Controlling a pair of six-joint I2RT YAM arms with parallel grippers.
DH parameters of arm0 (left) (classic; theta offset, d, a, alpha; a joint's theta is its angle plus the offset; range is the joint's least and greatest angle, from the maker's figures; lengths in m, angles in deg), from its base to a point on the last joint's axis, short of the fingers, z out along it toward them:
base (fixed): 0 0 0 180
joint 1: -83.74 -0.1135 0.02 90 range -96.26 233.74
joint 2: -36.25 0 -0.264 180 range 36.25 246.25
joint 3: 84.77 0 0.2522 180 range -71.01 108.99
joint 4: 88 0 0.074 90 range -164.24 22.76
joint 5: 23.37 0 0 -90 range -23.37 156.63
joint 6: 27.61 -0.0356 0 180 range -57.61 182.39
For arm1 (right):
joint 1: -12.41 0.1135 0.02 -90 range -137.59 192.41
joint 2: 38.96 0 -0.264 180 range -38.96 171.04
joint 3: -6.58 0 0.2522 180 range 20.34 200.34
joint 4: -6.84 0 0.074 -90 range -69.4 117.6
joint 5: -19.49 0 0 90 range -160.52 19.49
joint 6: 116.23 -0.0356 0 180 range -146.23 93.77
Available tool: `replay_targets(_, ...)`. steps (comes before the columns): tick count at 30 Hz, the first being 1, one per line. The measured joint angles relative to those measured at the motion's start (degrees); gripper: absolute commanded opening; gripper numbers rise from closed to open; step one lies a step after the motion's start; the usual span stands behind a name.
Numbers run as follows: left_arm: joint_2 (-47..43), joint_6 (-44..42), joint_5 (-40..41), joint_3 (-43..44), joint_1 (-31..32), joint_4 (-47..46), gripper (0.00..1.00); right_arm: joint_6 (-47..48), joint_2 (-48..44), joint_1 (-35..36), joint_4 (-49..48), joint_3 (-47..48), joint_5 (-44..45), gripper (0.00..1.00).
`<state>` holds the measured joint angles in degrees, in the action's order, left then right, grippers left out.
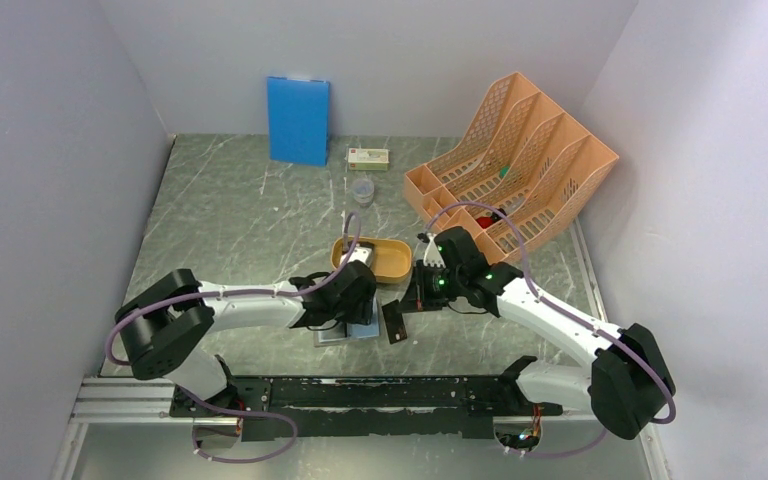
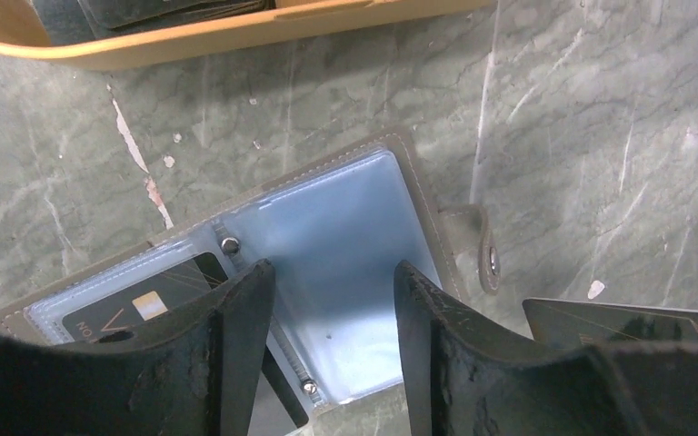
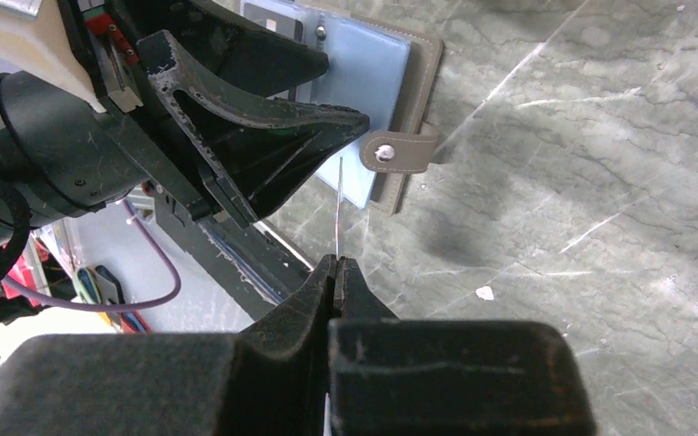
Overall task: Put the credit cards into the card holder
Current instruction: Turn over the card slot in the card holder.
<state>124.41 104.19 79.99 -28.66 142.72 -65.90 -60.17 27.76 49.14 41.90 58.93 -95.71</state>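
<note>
The grey card holder [image 2: 363, 236] lies open on the table, its pale blue pockets up and its snap tab [image 3: 400, 153] to one side. One dark credit card [image 2: 159, 300] sits in its left pocket. My left gripper [image 2: 332, 313] is open right over the right pocket, with nothing between its fingers [image 2: 241, 336]. My right gripper [image 3: 334, 265] is shut on another credit card [image 3: 338, 204], seen edge-on, just beside the holder's tab side. That same card [image 1: 395, 322] shows dark in the top view. More dark cards [image 2: 173, 9] lie in the yellow tray [image 2: 236, 38].
The mustard tray [image 1: 392, 262] stands just behind the holder. An orange file rack [image 1: 510, 160] fills the back right. A blue board [image 1: 298, 120] leans on the back wall, with a small box [image 1: 368, 158] and a clear cup [image 1: 362, 190] near it.
</note>
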Motion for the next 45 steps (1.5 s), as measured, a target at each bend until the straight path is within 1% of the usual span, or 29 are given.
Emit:
replay_targets(4,0.7,0.0,1.6,0.0,0.3,-0.7,0.50,-0.1,0.0,0.0,0.0,0.0,1.2,0.00)
replay_targets(12,2.1,-0.4,6.1,0.3,0.7,-1.6,0.15,-0.2,0.0,0.3,-0.2,-0.4,1.7,0.00)
replay_targets(15,2.4,-0.2,6.7,0.2,0.8,-2.1,0.06,-0.3,0.7,1.0,-0.4,-0.5,1.6,0.00)
replay_targets(17,2.4,0.0,7.0,0.1,0.8,-2.6,0.05,-0.3,1.7,1.8,-0.5,-0.5,1.6,0.00)
replay_targets(22,2.1,0.4,7.2,-0.8,0.8,-4.0,0.05,-0.9,4.5,3.1,-1.2,-1.2,1.3,0.00)
replay_targets(29,1.6,1.1,7.4,-2.0,0.8,-5.6,0.05,-3.1,7.2,3.1,-3.5,-3.3,0.2,0.00)
replay_targets(39,1.5,1.7,7.5,-2.2,0.8,-5.8,0.05,-5.3,9.3,3.1,-7.5,-3.4,-2.3,0.00)
replay_targets(45,1.4,2.0,7.6,-2.4,0.8,-5.8,0.05,-4.2,8.5,3.1,-4.3,-3.2,-1.0,0.00)
